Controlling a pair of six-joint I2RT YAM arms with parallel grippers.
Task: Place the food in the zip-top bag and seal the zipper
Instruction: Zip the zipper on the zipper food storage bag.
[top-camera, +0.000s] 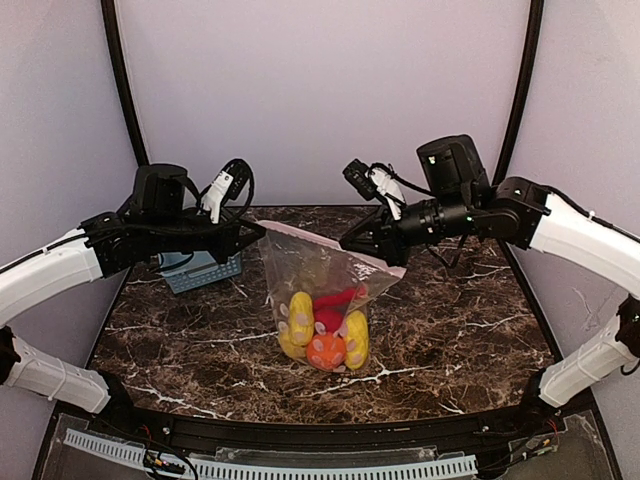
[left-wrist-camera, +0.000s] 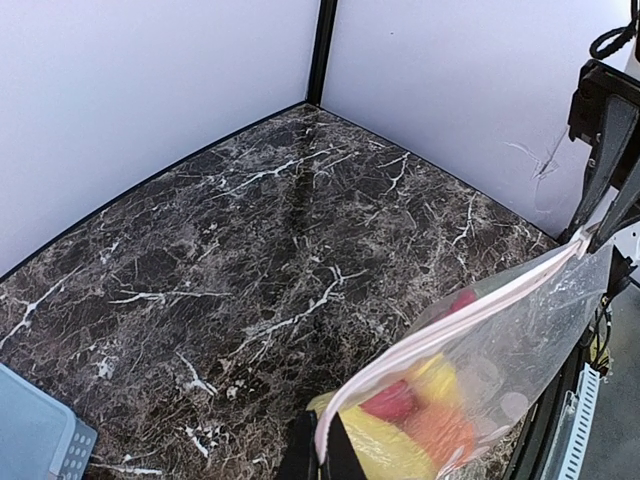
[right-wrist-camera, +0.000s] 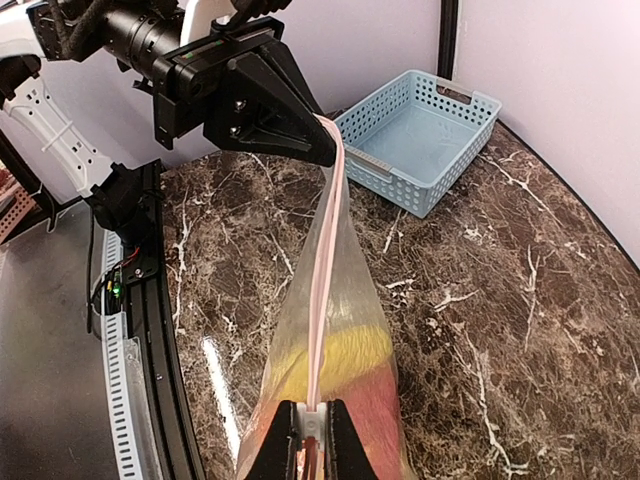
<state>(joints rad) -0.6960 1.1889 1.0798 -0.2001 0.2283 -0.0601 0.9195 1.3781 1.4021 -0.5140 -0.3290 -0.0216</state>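
Observation:
The zip-top bag, clear with white dots, hangs above the marble table between both grippers. The food fills its bottom: yellow pieces, an orange ball and red pieces. The pink zipper runs taut along the bag's top edge. My left gripper is shut on the strip's left end, and in the left wrist view its fingertips pinch the zipper. My right gripper is shut on the white slider, with the zipper stretching from it to the left gripper.
A blue-grey slatted basket stands at the back left of the table, behind the left arm; it shows empty in the right wrist view. Black frame posts rise at the table's back corners.

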